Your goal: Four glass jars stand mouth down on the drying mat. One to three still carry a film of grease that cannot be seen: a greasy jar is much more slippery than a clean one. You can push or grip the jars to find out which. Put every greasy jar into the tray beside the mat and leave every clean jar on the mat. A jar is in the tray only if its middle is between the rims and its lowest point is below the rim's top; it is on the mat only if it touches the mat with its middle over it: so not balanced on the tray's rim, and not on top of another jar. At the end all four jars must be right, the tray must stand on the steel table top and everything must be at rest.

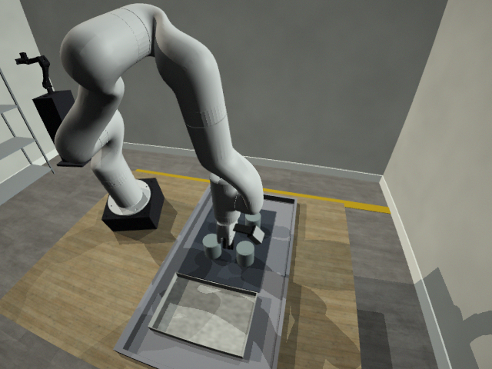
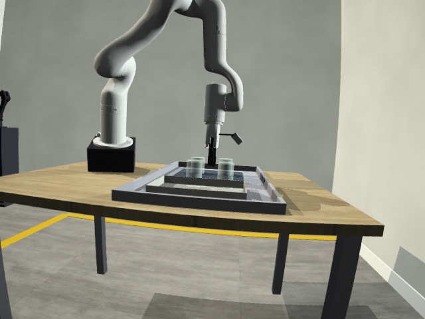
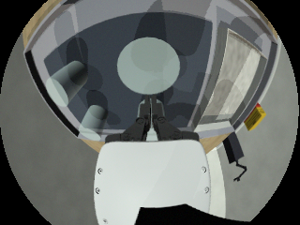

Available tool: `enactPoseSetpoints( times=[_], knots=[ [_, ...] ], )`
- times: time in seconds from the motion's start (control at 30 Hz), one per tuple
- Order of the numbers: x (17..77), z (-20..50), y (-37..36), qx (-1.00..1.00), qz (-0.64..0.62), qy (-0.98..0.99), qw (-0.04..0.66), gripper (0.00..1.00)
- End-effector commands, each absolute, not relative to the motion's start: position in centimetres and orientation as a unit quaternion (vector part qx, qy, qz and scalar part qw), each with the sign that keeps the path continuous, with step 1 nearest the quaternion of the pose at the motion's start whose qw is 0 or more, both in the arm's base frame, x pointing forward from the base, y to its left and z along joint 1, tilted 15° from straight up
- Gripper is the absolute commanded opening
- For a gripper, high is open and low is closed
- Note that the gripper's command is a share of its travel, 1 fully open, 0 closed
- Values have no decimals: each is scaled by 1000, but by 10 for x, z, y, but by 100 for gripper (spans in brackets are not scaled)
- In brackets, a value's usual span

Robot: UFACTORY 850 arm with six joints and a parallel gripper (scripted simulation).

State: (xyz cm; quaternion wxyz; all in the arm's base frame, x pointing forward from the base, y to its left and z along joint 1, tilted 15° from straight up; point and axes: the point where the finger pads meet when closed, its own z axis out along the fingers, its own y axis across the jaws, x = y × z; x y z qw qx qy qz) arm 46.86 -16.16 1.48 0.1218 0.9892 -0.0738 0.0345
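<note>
My gripper (image 1: 227, 247) (image 2: 211, 163) (image 3: 151, 102) is shut and empty, pointing down low between the two jars nearest the tray. The near right jar (image 1: 244, 254) (image 2: 226, 170) (image 3: 148, 66) stands mouth down just ahead of the fingertips in the wrist view. The near left jar (image 1: 212, 247) (image 2: 194, 169) stands on the other side of the fingers; whether they touch either jar is unclear. The far right jar (image 1: 253, 219) (image 3: 67, 83) and far left jar (image 3: 94, 122) stand on the dark mat (image 1: 248, 277) (image 3: 103, 52). The tray (image 1: 214, 305) (image 2: 195, 192) (image 3: 234, 70) holds no jar.
The steel table top (image 1: 266, 341) has a raised edge (image 2: 198, 204) around mat and tray. The tray's low rim stands beside the mat's near end. The camera (image 1: 256, 234) (image 2: 236, 138) juts out from the wrist, above the right-hand jars.
</note>
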Motion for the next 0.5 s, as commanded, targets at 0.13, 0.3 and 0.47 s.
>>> enactPoseSetpoints(
  times=[0.13, 0.3, 0.47],
  knots=[
    [471, 16, -162, 989, 35, -74, 122, 0],
    [471, 16, -162, 989, 35, -74, 122, 0],
    [472, 16, -162, 989, 35, -74, 122, 0]
  ],
)
